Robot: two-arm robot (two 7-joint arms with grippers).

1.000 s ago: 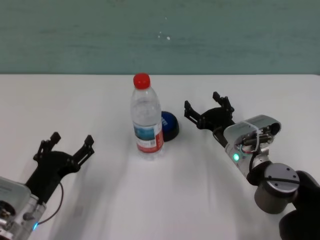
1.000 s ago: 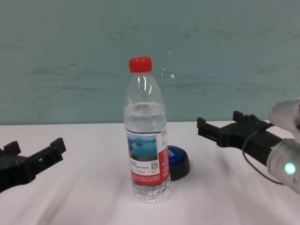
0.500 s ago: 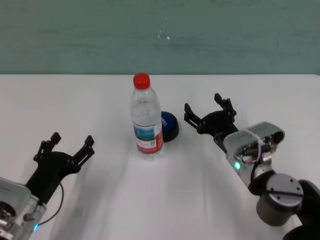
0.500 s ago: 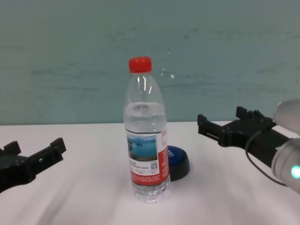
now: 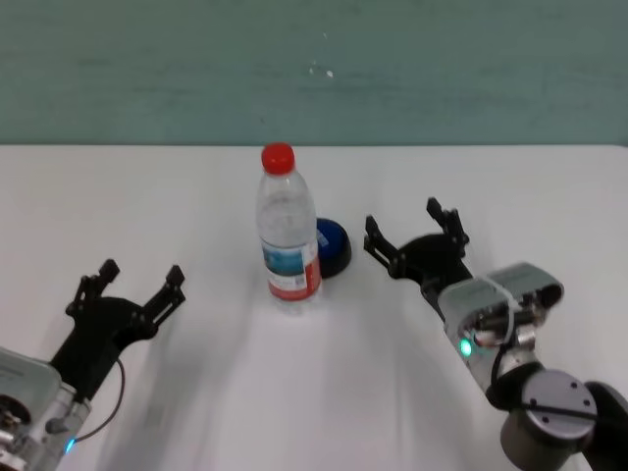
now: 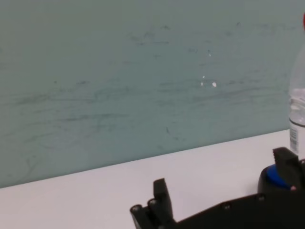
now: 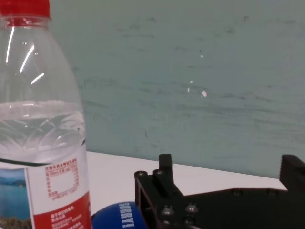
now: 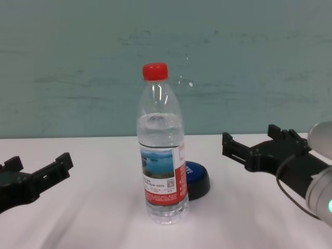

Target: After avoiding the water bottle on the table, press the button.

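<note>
The water bottle [image 5: 289, 231] stands upright at the middle of the white table [image 5: 294, 392], with clear plastic, a red cap and a red-and-white label. The blue button [image 5: 332, 247] on its black base sits just behind it to the right, partly hidden by it. My right gripper [image 5: 407, 224] is open and empty, to the right of the button and apart from it. My left gripper [image 5: 142, 273] is open and empty at the near left. The chest view shows the bottle [image 8: 162, 155], the button [image 8: 197, 179], the right gripper [image 8: 254, 140] and the left gripper [image 8: 39, 163].
A teal wall [image 5: 314, 69] runs behind the table's far edge. In the right wrist view the bottle [image 7: 38, 119] stands beside the button [image 7: 116, 217]. In the left wrist view the bottle [image 6: 298, 114] and button [image 6: 274, 174] show only partly, at the right edge.
My right gripper has drawn back a little toward me and to the right, away from the button. The left arm, the bottle and the button have not moved.
</note>
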